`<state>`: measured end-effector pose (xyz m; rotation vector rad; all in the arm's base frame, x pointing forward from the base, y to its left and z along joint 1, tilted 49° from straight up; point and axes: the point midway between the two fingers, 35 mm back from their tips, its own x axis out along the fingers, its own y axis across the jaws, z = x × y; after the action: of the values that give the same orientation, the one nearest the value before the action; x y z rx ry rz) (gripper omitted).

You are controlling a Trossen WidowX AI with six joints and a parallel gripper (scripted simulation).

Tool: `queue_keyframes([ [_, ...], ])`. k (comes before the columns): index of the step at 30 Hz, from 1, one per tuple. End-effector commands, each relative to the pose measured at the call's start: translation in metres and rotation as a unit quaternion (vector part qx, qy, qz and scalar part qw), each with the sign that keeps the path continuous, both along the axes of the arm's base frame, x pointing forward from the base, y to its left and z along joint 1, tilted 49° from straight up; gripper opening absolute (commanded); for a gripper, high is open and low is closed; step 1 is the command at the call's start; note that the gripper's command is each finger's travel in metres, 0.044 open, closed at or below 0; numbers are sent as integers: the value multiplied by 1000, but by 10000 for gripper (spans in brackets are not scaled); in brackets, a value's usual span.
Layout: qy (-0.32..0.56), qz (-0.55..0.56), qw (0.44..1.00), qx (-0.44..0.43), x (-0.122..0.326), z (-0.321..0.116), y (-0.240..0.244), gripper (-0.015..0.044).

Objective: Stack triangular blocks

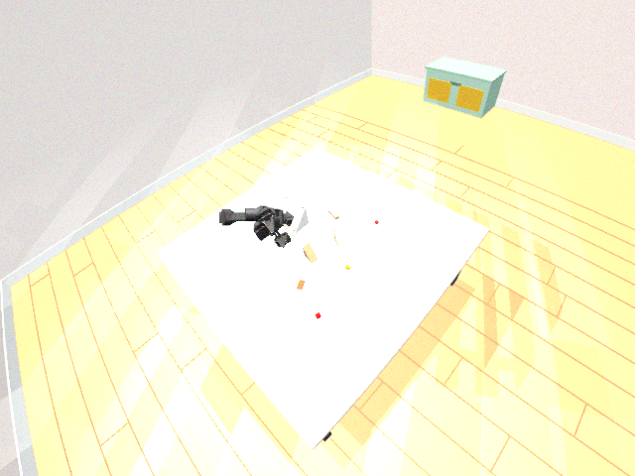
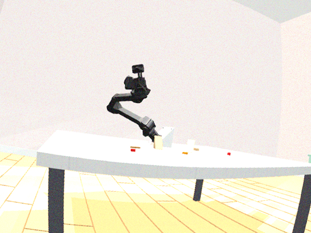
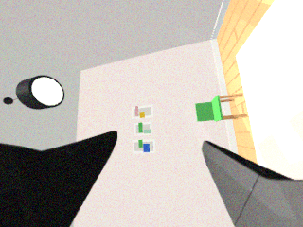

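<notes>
My gripper is open and empty in the wrist view, facing a far wall. The hand is raised high above the table in the exterior view; its fingertips cannot be made out there. A tan block stands on the table near the arm's base. A pale cream block stands apart from it, washed out by the light. These look like the triangular blocks, but their sloped faces are not clear. Neither block is touched by the gripper.
A white-grey wedge-like object stands beside the arm's base. A thin brown piece, an orange piece, a small yellow piece and two red cubes lie around the blocks.
</notes>
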<state>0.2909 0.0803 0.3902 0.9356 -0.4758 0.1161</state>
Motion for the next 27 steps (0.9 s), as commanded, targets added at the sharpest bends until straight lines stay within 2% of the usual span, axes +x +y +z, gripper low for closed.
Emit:
queue_keyframes([
  [1, 5, -1, 1000, -6, 2, -2, 1, 426],
  [3, 45, -9, 998, -52, 14, -17, 13, 440],
  [8, 185, -25, 953, -240, 49, -82, 55, 440],
  [11, 256, -24, 897, -360, 60, -125, 77, 440],
  [14, 318, -15, 812, -489, 65, -173, 96, 440],
  [20, 388, 25, 577, -718, 52, -264, 119, 440],
  [24, 391, 71, 340, -852, 29, -324, 122, 440],
  [27, 364, 111, 142, -914, 6, -361, 117, 440],
])
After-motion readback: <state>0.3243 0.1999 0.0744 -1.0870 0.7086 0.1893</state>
